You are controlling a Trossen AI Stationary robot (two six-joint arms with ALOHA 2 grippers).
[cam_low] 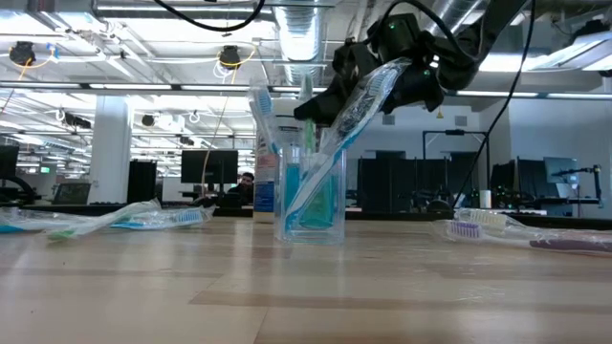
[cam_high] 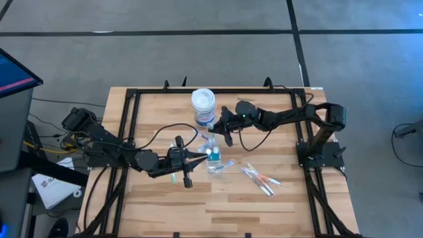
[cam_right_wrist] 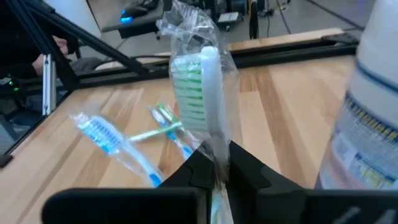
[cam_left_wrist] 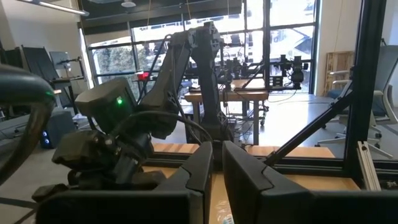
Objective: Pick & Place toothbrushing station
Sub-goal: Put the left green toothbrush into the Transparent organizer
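Note:
A small clear cup (cam_high: 214, 162) (cam_low: 312, 205) stands upright mid-table with toothbrushes standing in it. My right gripper (cam_high: 223, 130) (cam_right_wrist: 215, 163) hangs above and just beyond the cup. It is shut on a plastic-wrapped toothbrush (cam_low: 337, 134) that slants down into the cup. My left gripper (cam_high: 197, 157) (cam_left_wrist: 216, 167) hovers level just left of the cup, shut, with nothing between its fingers. More wrapped toothbrushes lie flat on the table to the right (cam_high: 259, 178) (cam_low: 497, 225) and left (cam_low: 124, 220) (cam_right_wrist: 106, 135) of the cup. My right gripper pinches the wrapped toothbrush between its two fingers at the neck just below the head (cam_right_wrist: 216, 152). The fingers come from the table's far right, slanting slightly down and lying across the brush. The green-and-white bristled head (cam_right_wrist: 196, 87) sticks out past the fingertips. The handle end (cam_low: 301, 205) rests tilted inside the cup.
A larger white round jar with a blue label (cam_high: 203, 106) (cam_right_wrist: 367, 112) stands just behind the cup, close beside my right gripper. A black frame rail (cam_high: 132, 119) borders the table. Bare wood (cam_high: 218, 205) lies along the near edge.

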